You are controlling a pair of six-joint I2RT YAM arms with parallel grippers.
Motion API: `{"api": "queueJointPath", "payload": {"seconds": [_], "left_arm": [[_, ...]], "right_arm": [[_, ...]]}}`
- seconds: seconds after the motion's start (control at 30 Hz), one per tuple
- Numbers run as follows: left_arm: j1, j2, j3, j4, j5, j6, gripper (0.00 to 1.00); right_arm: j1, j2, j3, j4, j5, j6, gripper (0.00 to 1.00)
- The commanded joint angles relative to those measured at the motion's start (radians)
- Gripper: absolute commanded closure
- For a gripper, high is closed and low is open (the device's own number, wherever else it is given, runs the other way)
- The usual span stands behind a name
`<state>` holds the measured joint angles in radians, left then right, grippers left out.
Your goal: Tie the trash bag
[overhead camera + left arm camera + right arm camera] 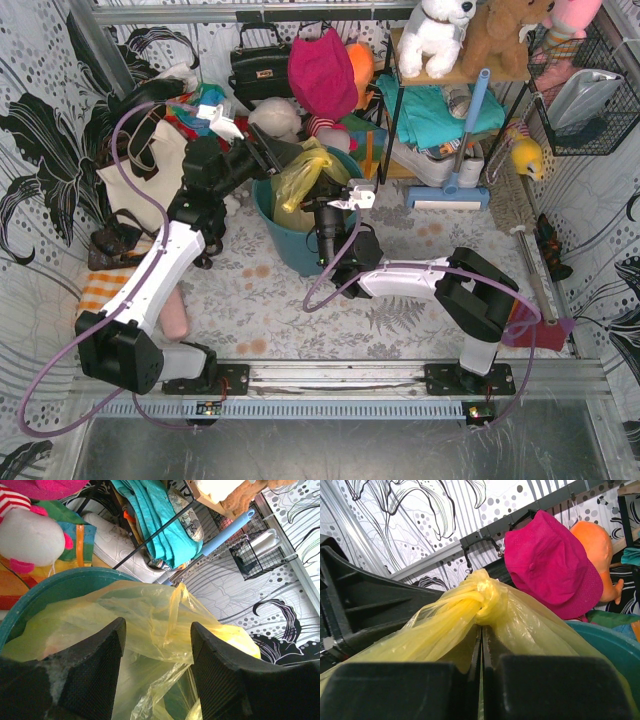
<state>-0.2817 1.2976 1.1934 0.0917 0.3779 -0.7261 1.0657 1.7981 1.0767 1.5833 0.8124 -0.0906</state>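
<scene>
Your right gripper (481, 655) has its fingers pressed together on the neck of the trash bag (303, 172), with yellow film pinched in the seam between the pads. That contact is what the next move depends on. In the right wrist view the knot (487, 597) sits just above the fingertips at 12 o'clock and touches the pinched plastic. It looks formed, though you cannot judge from here how tight it is. The gathered neck is the long axis: a twisted rope running from the knot down toward 8 o'clock, while the looser body of the bag fans out toward 4 o'clock in front of the pink hat (545, 565). The bag itself sits inside the teal bin (60, 582), and its bunched top stands above the rim. Your left gripper (157, 647) has its fingers well apart and holds nothing. In its own view the bag lies straight ahead between the two pads, and one twisted strip (175, 605) points up toward 12 o'clock. You cannot tell whether either pad touches the film. From above, the bag top lies at 3 o'clock from the left fingers and at 11 o'clock from the right. The right arm is the one in contact, so any cinching pull probably has to run along that 8 o'clock rope, away from its clamp.
</scene>
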Motion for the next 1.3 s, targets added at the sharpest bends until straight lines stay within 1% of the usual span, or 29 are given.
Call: {"api": "queueJointPath", "payload": {"seconds": [0.0,0.03,0.1,0.2,0.27,0.3,0.5,0.67,0.8,0.87,0.9,0.93,1.0,1.03,1.07,1.13,1.27], "left_arm": [[-0.009,0.026,0.005,0.117,0.059,-0.05,0.38],[-0.01,0.033,0.008,0.12,0.074,-0.05,0.42],[-0.011,0.039,0.012,0.117,0.099,-0.045,0.56],[-0.011,0.014,0.004,0.107,0.126,-0.028,0.84],[-0.01,-0.012,-0.002,0.083,0.134,-0.007,0.98],[-0.011,-0.031,-0.011,0.08,0.143,0.006,1.0],[-0.011,-0.123,-0.037,-0.025,0.129,0.059,1.0],[-0.011,-0.174,-0.079,-0.072,0.133,0.069,1.0],[-0.013,-0.196,-0.119,-0.08,0.132,0.064,1.0],[-0.013,-0.209,-0.143,-0.055,0.114,0.077,1.0],[-0.016,-0.219,-0.154,-0.04,0.093,0.097,0.96],[-0.018,-0.226,-0.158,-0.036,0.067,0.136,0.82],[-0.035,-0.237,-0.148,-0.049,-0.011,0.245,0.62],[-0.046,-0.238,-0.141,-0.051,-0.059,0.302,0.55],[-0.055,-0.237,-0.133,-0.05,-0.1,0.354,0.51],[-0.063,-0.23,-0.113,-0.037,-0.121,0.448,0.44],[-0.068,-0.212,-0.089,0.004,-0.092,0.616,0.38]], "right_arm": [[-0.001,-0.026,-0.006,0.091,0.013,0.026,1.0],[-0.001,-0.025,-0.006,0.088,0.013,0.028,1.0],[0.0,-0.023,-0.003,0.089,0.016,0.025,1.0],[-0.001,-0.017,0.002,0.088,0.025,0.013,1.0],[-0.001,-0.015,0.007,0.086,0.039,0.011,1.0],[-0.001,-0.016,0.009,0.084,0.04,0.013,1.0],[-0.001,-0.008,0.026,0.105,0.035,-0.027,1.0],[-0.002,-0.005,0.039,0.118,0.022,-0.049,1.0],[-0.004,0.004,0.061,0.118,0.007,-0.066,1.0],[-0.004,0.005,0.066,0.117,0.002,-0.07,1.0],[-0.004,0.004,0.065,0.118,0.001,-0.07,1.0],[-0.004,0.003,0.063,0.118,0.001,-0.07,1.0],[-0.003,-0.004,0.054,0.118,0.003,-0.066,1.0],[-0.004,-0.007,0.049,0.117,0.006,-0.065,1.0],[-0.004,-0.01,0.044,0.118,0.007,-0.062,1.0],[-0.004,-0.016,0.037,0.118,0.01,-0.063,1.0],[-0.004,-0.023,0.029,0.118,0.011,-0.064,1.0]]}}
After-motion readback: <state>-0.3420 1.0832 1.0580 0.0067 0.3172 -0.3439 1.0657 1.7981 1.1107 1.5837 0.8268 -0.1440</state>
